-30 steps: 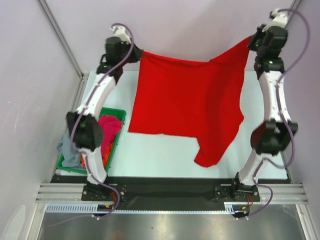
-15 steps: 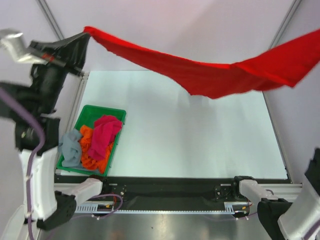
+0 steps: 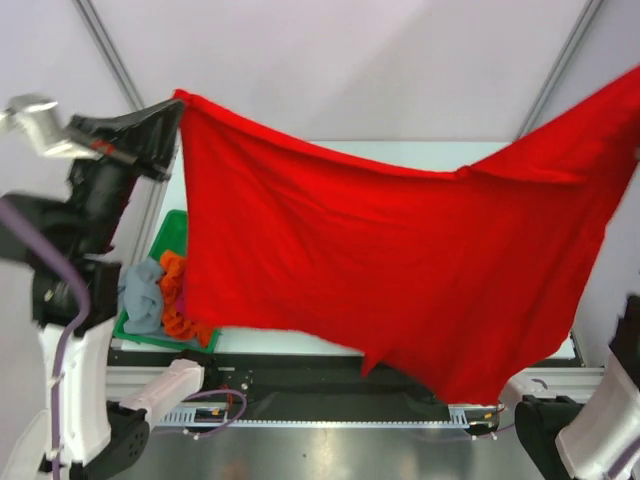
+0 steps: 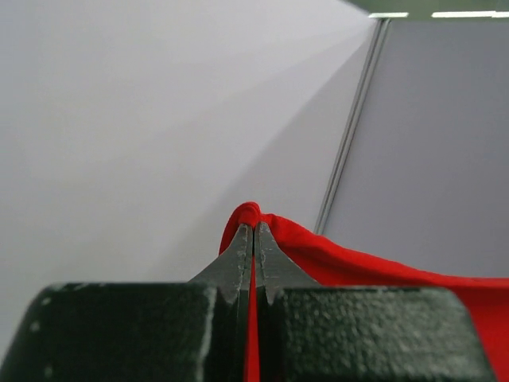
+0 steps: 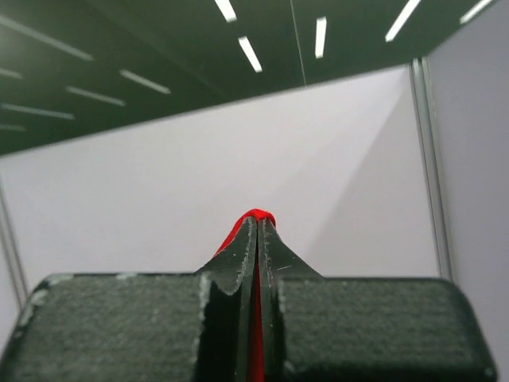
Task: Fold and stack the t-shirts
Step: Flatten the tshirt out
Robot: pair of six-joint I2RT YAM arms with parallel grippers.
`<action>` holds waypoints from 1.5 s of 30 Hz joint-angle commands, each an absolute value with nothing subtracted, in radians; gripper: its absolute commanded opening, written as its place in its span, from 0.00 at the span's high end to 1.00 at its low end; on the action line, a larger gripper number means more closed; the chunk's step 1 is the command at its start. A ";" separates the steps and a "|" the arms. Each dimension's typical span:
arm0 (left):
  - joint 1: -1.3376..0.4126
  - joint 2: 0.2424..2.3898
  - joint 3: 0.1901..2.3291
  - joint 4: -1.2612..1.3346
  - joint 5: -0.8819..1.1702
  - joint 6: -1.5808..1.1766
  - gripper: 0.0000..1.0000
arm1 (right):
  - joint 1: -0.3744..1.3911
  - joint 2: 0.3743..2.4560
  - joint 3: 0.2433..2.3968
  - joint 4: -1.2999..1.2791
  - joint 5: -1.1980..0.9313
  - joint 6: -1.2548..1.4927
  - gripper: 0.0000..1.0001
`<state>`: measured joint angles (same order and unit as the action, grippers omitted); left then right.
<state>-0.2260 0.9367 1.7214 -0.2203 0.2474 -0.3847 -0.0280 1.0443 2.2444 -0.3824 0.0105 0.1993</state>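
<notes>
Red t-shirt (image 3: pixel 400 270) hangs spread in air over the table (image 3: pixel 400 154), top corners pinched in the closed jaws of left gripper (image 4: pixel 254 229) and right gripper (image 5: pixel 257 223) (only a thin fold in each). Risk: sagging weight pulls a corner free; shirt drops crumpled.

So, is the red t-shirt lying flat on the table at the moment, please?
No, the red t-shirt hangs spread in the air, held up by its top corners.

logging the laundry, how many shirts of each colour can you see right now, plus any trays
red t-shirt: 1
orange t-shirt: 1
grey-blue t-shirt: 1
green tray: 1
total: 4 (the red t-shirt may hide more in the tray)
</notes>
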 commanded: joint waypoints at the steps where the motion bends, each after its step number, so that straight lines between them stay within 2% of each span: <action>1: -0.225 1.043 1.652 -0.184 0.233 -0.396 1.00 | -0.031 1.138 2.128 -0.324 0.034 0.160 1.00; 8: -0.225 1.374 1.635 -0.065 0.244 -0.382 1.00 | -0.099 1.383 1.984 -0.172 0.026 0.130 1.00; 15: -0.226 1.835 1.735 -0.023 0.259 -0.367 1.00 | -0.169 1.632 1.861 -0.026 -0.057 0.201 1.00; 21: -0.224 2.090 1.868 -0.015 0.252 -0.339 1.00 | -0.172 1.851 1.822 0.121 -0.086 0.192 1.00; 26: -0.213 2.330 2.129 -0.089 0.281 -0.336 1.00 | -0.169 2.061 1.923 0.106 -0.095 0.193 1.00; 30: -0.196 2.433 2.258 -0.100 0.285 -0.345 1.00 | -0.167 2.178 2.034 0.077 -0.113 0.221 1.00; 36: -0.163 2.462 2.246 -0.020 0.301 -0.406 1.00 | -0.147 2.308 2.184 0.006 -0.106 0.236 1.00; 45: -0.143 2.503 2.283 -0.058 0.318 -0.498 1.00 | -0.156 2.292 2.224 -0.184 -0.106 0.363 1.00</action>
